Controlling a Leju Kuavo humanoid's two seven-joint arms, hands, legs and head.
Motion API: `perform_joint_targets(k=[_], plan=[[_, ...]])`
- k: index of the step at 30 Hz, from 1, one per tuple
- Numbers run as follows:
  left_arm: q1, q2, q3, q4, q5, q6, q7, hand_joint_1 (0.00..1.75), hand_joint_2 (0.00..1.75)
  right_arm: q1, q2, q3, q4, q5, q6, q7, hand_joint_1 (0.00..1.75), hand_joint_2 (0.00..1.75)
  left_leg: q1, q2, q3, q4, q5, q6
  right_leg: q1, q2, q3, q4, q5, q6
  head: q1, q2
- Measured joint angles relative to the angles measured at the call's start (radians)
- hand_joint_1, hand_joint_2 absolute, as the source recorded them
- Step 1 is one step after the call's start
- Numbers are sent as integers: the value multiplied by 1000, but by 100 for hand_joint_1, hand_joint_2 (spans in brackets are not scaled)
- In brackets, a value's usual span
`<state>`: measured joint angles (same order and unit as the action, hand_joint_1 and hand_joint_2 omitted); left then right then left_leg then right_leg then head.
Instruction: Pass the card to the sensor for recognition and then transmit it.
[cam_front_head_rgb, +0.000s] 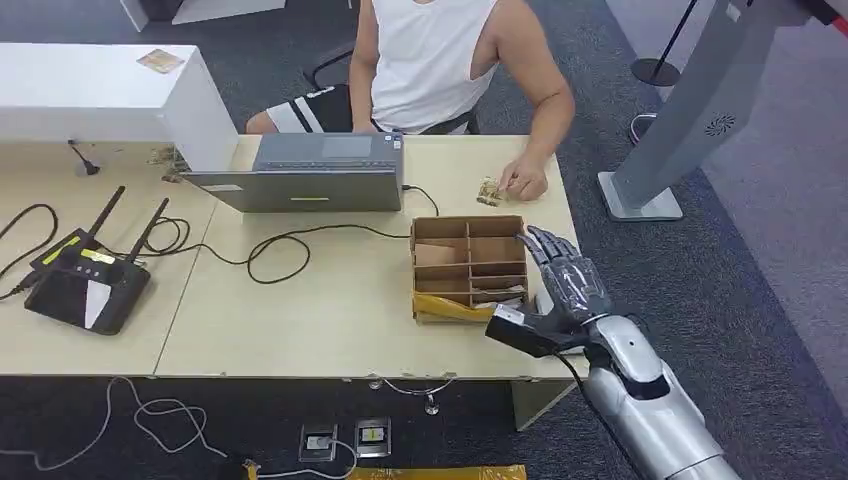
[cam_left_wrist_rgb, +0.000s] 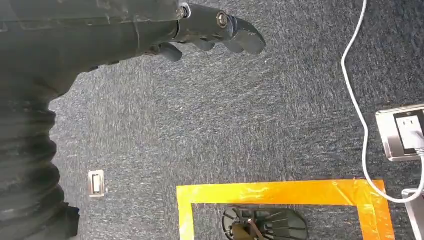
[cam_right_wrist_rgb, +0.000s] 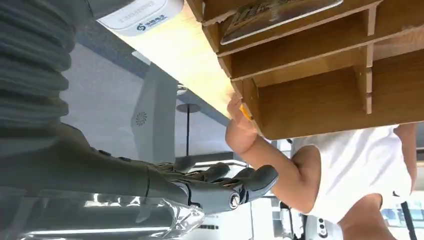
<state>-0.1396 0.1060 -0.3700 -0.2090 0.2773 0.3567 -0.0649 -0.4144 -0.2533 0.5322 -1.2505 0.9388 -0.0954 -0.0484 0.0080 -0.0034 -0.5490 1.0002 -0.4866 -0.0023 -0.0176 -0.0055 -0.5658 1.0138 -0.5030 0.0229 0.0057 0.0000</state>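
My right hand (cam_front_head_rgb: 562, 290) hovers with fingers spread and nothing in it at the right side of a cardboard divider box (cam_front_head_rgb: 468, 265) on the table. Patterned cards (cam_front_head_rgb: 497, 293) lie in the box's near right compartment, and one card (cam_right_wrist_rgb: 280, 12) rests on a divider. A white labelled device (cam_right_wrist_rgb: 142, 15) lies on the table beside the box, close to my hand (cam_right_wrist_rgb: 220, 187). A person seated behind the table rests a hand (cam_front_head_rgb: 524, 180) on a small card (cam_front_head_rgb: 488, 191) just beyond the box. My left hand (cam_left_wrist_rgb: 215, 27) hangs over the carpet, holding nothing, fingers loosely extended.
A grey laptop-like device (cam_front_head_rgb: 310, 172) stands at the table's far middle, with a black cable (cam_front_head_rgb: 280, 250) looping across the top. A black router (cam_front_head_rgb: 85, 280) sits at the left. A grey kiosk stand (cam_front_head_rgb: 690, 120) rises at right. Yellow floor tape (cam_left_wrist_rgb: 280, 192) and a socket (cam_left_wrist_rgb: 402, 132) lie below.
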Motion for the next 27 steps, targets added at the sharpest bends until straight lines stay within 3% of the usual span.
perform_joint_targets(k=[27], plan=[[-27, -1, -29, 0, -12, -10, 16, 0, 175, -76, 68, 0, 161, -3, -24, -76, 0, 175, 0, 0, 0, 0, 0, 0, 0, 0, 0, 0, 0, 0, 0, 0]])
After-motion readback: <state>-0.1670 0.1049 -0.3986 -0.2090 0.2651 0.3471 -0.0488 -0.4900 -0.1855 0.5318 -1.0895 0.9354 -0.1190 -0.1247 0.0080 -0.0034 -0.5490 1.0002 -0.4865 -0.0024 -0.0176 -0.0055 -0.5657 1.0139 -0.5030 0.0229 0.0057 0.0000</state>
